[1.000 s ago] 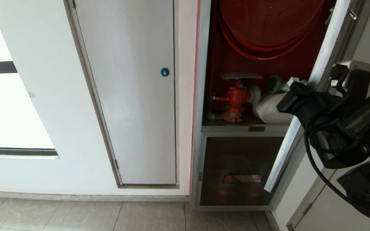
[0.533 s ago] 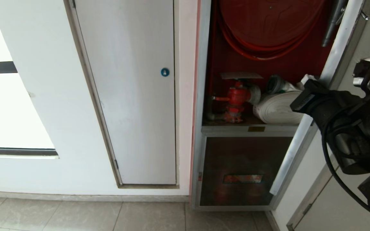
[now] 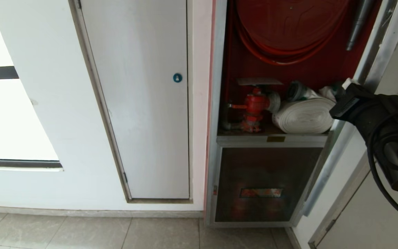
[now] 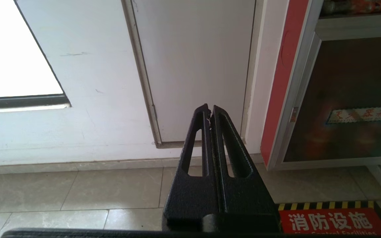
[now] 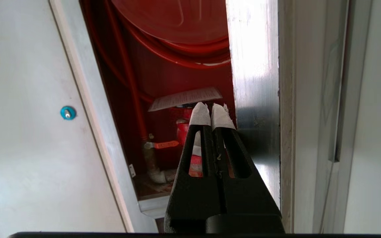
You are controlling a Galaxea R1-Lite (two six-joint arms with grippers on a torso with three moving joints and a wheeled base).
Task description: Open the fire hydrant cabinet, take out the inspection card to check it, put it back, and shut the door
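Two grippers show. Head view: the right arm reaches in by the swung-out door (image 3: 375, 65); the inspection card (image 3: 259, 81) lies atop the red valve (image 3: 256, 103). Left wrist: left gripper (image 4: 210, 109) pressed together, aimed about level. Right wrist: right gripper (image 5: 212, 109) together, empty, beside the door edge.

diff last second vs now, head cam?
The door has swung wider open toward the right of the head view, and the right gripper, jaws shut and empty, moved right alongside it. Unchanged: inspection card on the valve, rolled hose.
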